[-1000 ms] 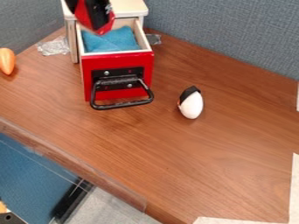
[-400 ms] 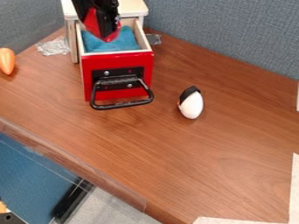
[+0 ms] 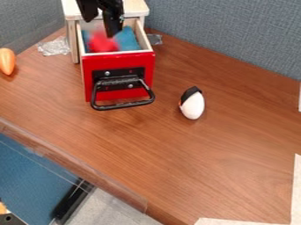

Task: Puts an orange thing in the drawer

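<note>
Red-fronted drawer (image 3: pixel 117 59), open; above, black gripper (image 3: pixel 100 27), fingers apart, empty; below, a red thing (image 3: pixel 103 43). Tabletop's left edge: orange thing (image 3: pixel 7 60), smooth, probably light, stiff, apt to roll; best pinched across its middle.

The robot's gripper (image 3: pixel 101 27) is black — plain and dark over all the part that shows. It has two chunky fingers (image 3: pixel 113 21), black like the rest. One is smooth-sided with a rounded end; the other has an uneven, stepped outline and narrows to a blunt tip — faint greyish glints along its edge.
</note>
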Tool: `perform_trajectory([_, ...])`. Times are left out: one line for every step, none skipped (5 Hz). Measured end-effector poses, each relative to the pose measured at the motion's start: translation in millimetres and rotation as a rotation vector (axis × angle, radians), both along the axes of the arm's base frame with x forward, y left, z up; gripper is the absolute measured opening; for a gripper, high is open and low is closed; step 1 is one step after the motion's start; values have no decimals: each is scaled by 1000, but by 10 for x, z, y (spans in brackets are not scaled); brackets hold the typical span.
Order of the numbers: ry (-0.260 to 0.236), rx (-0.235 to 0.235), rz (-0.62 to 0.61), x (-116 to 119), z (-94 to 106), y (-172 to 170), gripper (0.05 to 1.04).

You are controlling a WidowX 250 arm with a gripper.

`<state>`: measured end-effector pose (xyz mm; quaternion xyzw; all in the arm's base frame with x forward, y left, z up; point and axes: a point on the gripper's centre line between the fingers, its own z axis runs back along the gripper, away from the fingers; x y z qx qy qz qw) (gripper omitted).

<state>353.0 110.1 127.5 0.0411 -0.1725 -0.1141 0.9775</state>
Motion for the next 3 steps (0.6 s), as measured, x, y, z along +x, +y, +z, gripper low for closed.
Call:
perform_trajectory([1, -3, -11, -87, 39, -1, 1008])
perform_trajectory([1, -2, -42, -279, 202, 9, 1001])
perform_trajectory([70, 10, -80, -505, 261, 16, 1001])
